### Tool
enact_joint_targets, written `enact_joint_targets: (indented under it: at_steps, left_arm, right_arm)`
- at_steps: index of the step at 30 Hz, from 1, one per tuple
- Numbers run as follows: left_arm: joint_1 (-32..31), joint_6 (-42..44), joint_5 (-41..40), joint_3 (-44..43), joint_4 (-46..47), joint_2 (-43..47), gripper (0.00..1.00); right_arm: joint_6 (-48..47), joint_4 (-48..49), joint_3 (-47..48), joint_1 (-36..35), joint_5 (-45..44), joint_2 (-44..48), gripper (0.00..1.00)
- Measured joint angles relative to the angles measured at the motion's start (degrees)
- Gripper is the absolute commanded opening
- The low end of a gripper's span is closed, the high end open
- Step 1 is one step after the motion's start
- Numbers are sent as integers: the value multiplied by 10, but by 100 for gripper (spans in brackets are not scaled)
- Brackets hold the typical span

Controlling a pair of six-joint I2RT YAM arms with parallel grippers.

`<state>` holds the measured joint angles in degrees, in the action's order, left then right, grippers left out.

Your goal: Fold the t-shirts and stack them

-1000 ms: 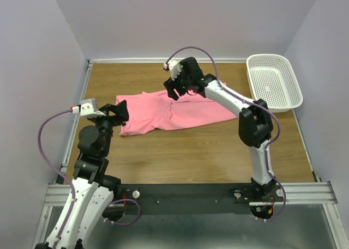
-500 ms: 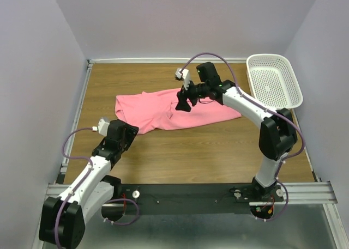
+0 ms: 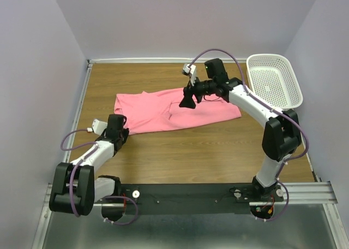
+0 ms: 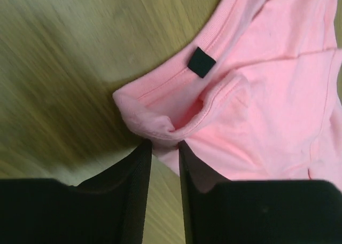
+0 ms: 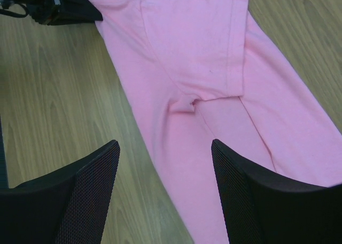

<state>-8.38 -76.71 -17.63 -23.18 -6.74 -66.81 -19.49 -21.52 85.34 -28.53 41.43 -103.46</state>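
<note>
Lowered, left pincer [image 4: 164,146] nips t-shirt [image 4: 267,94] collar (right pincer [image 5: 164,148] hovers spread above).

My fixed overhead camera sits above and behind the arms, angled down and forward, so it takes in the whole tabletop [image 3: 163,151] from afar, with the bases along the bottom edge. The left wrist camera looks down past the left gripper [image 4: 164,148], very close to the t-shirt [image 4: 256,94] collar. The right wrist camera rides higher, facing down between the right gripper [image 5: 164,145] fingers. Its upper left corner catches the same collar area that I see in the left wrist view.
</note>
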Motion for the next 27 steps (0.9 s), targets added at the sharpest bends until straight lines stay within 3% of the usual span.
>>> enact_joint_targets:
  at_steps: [4, 11, 13, 14, 15, 18, 20, 26, 27]
  left_arm:
    - [45, 30, -5, -3, 20, -9, 9]
    - [131, 100, -15, -48, 23, 0, 9]
    - [153, 127, -15, -85, 19, -11, 31]
    - [163, 146, -14, -113, 20, -26, 52]
    - [170, 154, -13, -130, 19, -38, 59]
    - [181, 194, -10, -186, 2, -71, 69]
    - [184, 214, -10, -207, -11, -75, 70]
    - [186, 269, 2, -196, -46, 13, 71]
    - [187, 287, 16, -187, -44, 50, 98]
  right_arm:
    - [1, 0, 0, 5, 8, 9, 77]
    - [2, 0, -1, 9, 17, 12, 77]
    - [2, 0, -2, 9, 17, 12, 77]
    - [0, -2, -2, 9, 17, 12, 77]
    - [-1, -3, -2, 9, 17, 12, 77]
    - [-36, -23, -2, 9, 17, 12, 77]
    - [-76, -38, -4, 9, 17, 12, 76]
    - [-243, -80, -94, -10, -12, 27, 76]
    - [-259, -84, -119, -23, -28, 34, 76]
